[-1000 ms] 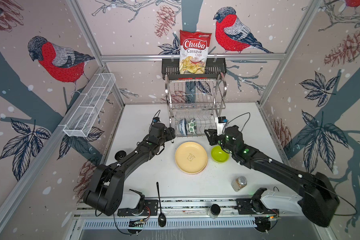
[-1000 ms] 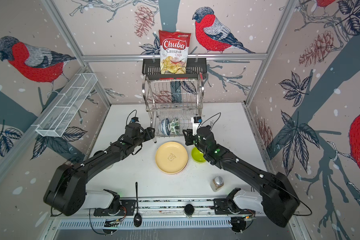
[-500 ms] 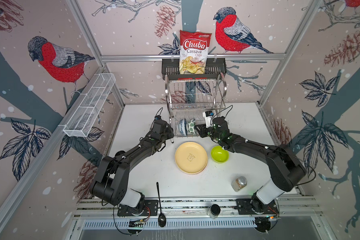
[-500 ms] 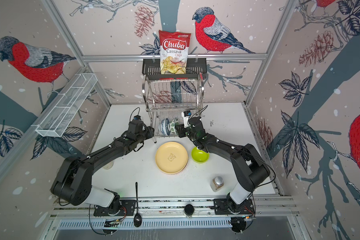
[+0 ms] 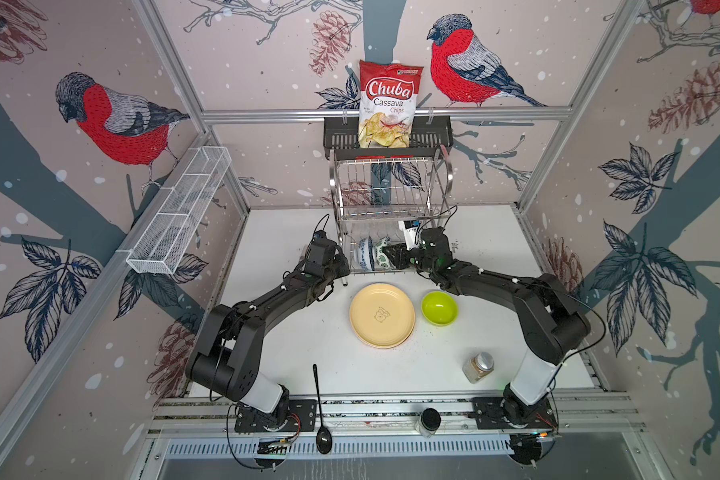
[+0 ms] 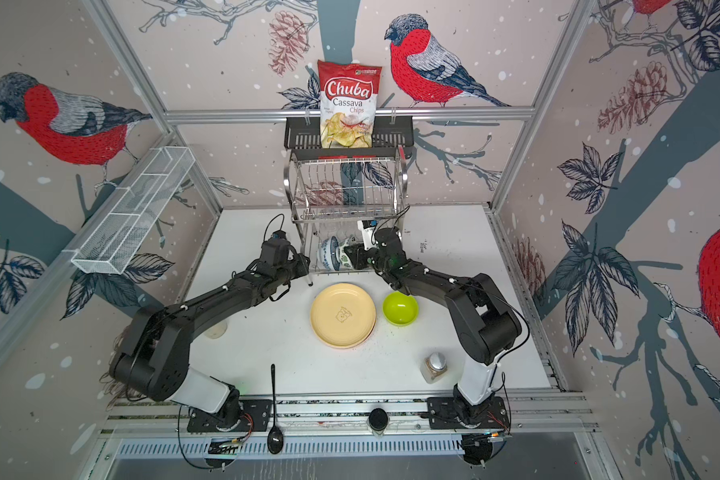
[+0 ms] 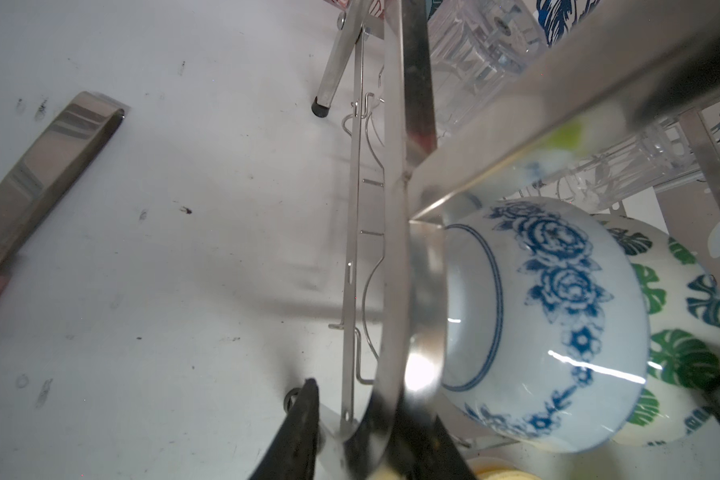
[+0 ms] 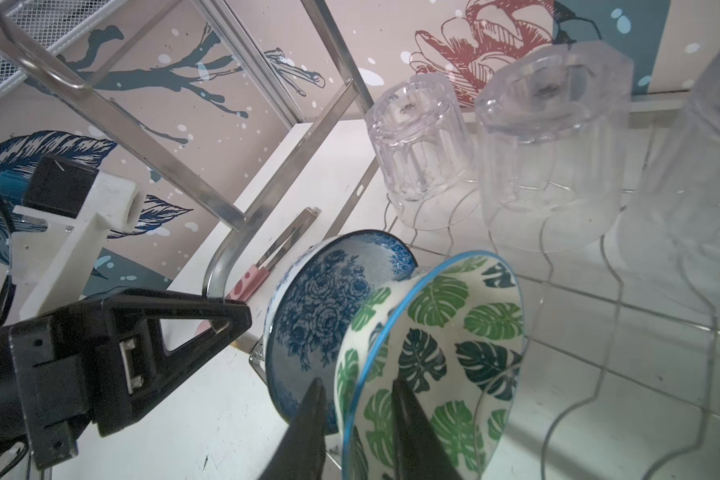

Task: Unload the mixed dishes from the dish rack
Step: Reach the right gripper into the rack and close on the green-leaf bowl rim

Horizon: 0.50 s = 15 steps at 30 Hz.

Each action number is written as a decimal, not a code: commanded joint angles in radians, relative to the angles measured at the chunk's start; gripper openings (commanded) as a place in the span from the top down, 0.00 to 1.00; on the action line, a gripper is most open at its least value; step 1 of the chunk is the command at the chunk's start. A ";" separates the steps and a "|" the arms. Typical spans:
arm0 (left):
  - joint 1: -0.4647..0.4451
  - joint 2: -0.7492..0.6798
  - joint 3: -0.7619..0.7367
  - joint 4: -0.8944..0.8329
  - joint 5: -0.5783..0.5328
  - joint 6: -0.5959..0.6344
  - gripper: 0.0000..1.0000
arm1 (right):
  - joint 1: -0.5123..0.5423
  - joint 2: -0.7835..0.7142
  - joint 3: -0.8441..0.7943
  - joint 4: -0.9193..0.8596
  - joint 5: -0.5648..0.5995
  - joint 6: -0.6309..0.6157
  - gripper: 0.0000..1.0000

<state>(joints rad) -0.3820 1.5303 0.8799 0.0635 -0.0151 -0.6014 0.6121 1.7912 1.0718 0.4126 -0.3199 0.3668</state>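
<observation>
The dish rack (image 5: pixel 387 183) (image 6: pixel 346 183) stands at the back. On its lower tier the blue-white bowl (image 5: pixel 364 253) (image 8: pixel 321 307) and the green-leaf bowl (image 5: pixel 381 255) (image 8: pixel 454 332) lean on edge, with three clear tumblers (image 8: pixel 420 137) (image 8: pixel 549 145) (image 8: pixel 691 166) upside down behind them. My right gripper (image 8: pixel 357 382) (image 5: pixel 391 255) is open, one finger on each side of the green-leaf bowl's rim. My left gripper (image 7: pixel 371 407) (image 5: pixel 344 270) is closing on the rack's curved side frame (image 7: pixel 395 208). The yellow plate (image 5: pixel 382 314) and the lime bowl (image 5: pixel 439 307) lie on the table.
A spice jar (image 5: pixel 479 365) stands front right, a black-lidded jar (image 5: pixel 429 419) and a black spoon (image 5: pixel 320 407) lie at the front rail. A chips bag (image 5: pixel 389 104) sits on the black shelf (image 5: pixel 433 133). The white mesh basket (image 5: pixel 179 212) hangs left. A pink-handled steel utensil (image 7: pixel 46 166) lies beside the rack.
My right gripper has gone from above the lime bowl into the rack's lower tier, onto the green-leaf bowl's rim. My left jaws have narrowed onto the rack's side frame.
</observation>
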 commanded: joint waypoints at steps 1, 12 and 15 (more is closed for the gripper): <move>0.003 0.007 0.007 -0.033 -0.017 0.006 0.69 | -0.004 0.032 0.027 0.034 -0.028 0.009 0.71; 0.003 0.004 0.008 -0.030 -0.023 0.008 0.73 | -0.036 0.127 0.057 0.111 -0.105 0.088 0.84; 0.003 0.009 0.008 -0.033 -0.021 0.007 0.73 | -0.053 0.139 0.040 0.156 -0.139 0.128 0.88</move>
<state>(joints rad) -0.3820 1.5345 0.8833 0.0628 -0.0078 -0.5922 0.5755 1.9167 1.1236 0.5186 -0.4610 0.4629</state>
